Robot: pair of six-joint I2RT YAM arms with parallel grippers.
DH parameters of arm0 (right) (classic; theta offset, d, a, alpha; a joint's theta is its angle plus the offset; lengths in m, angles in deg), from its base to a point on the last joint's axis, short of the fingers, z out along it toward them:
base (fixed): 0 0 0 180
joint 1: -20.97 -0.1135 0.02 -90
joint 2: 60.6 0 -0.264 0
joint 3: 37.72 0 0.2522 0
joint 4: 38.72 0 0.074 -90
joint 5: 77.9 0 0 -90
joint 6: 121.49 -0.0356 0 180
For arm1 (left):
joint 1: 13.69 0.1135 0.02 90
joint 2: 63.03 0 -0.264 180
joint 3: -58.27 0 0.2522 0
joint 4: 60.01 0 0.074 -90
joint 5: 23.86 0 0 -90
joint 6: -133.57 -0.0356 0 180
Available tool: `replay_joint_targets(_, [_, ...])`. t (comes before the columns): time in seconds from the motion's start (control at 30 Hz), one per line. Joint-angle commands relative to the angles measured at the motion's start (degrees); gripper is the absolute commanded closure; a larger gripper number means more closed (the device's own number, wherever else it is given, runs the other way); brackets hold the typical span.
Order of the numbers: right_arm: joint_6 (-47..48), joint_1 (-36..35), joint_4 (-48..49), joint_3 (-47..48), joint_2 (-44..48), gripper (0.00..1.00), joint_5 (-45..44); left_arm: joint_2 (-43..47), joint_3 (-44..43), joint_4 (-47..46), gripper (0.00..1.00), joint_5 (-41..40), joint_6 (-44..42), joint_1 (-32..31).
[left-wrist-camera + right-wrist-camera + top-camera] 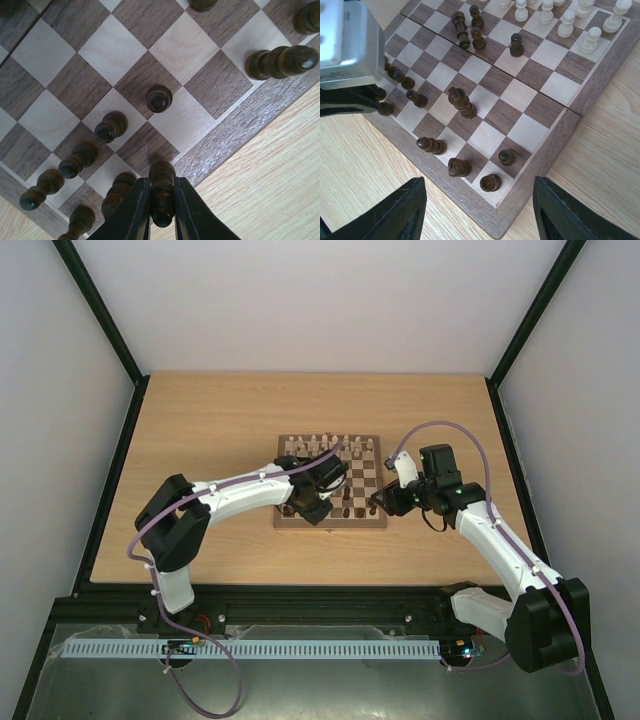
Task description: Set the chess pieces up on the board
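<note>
Two pincers are at the board (330,523) in the top view, and you will find that board at the middle of the bench (220,420). Your left pincer (303,502) sits over the board's near left part. Your right pincer (384,502) hangs just off the board's near right corner. Cream pieces (325,445) line the board's far side.

From the left wrist, you can see the left pincer (162,210) clamped narrow on one dark piece (162,175) at the board's edge. More dark pieces (110,126) stand in a row just inside that edge.

From the right wrist, your right pincer (477,210) stands wide and holds nothing, over the bench beside a corner of the board. Dark pieces are scattered on the squares nearest that corner. You cannot tell whether some of them lie flat. The cream pieces stand along the board's far side.
</note>
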Motion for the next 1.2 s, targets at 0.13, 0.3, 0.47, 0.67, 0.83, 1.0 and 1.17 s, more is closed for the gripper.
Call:
replay_joint_targets(0.13, [0.90, 0.17, -0.52, -0.67, -0.84, 0.40, 1.69, -1.51, -0.86, -0.91, 0.89, -1.27, -0.81, -0.36])
replay_joint_targets(0.3, [0.97, 0.14, -0.69, -0.66, -1.03, 0.40, 1.86, -1.89, -0.82, -1.11, 0.88, -2.31, -0.42, -0.22])
replay_joint_targets(0.47, [1.17, 0.17, -0.81, -0.67, -1.02, 0.40, 2.04, -2.28, -1.00, -0.91, 0.87, -2.76, -0.11, -0.21])
replay_joint_targets(0.67, [1.23, 0.15, -0.90, -0.64, -1.09, 0.40, 2.47, -2.01, -1.03, -1.00, 0.80, -2.84, 0.41, -0.16])
replay_joint_targets(0.83, [1.25, 0.16, -1.07, -0.66, -0.98, 0.40, 2.76, -1.08, -1.26, -0.95, 0.76, -2.33, 0.75, -0.16])
replay_joint_targets(1.0, [1.23, 0.20, -1.28, -0.64, -1.03, 0.40, 2.91, 1.29, -2.50, 0.24, 0.69, -2.40, 1.83, -0.22])
replay_joint_targets(1.17, [1.16, 0.13, -1.42, -0.58, -1.41, 0.40, 3.17, 4.68, -3.14, 1.54, 0.63, -4.07, 2.31, -0.19])
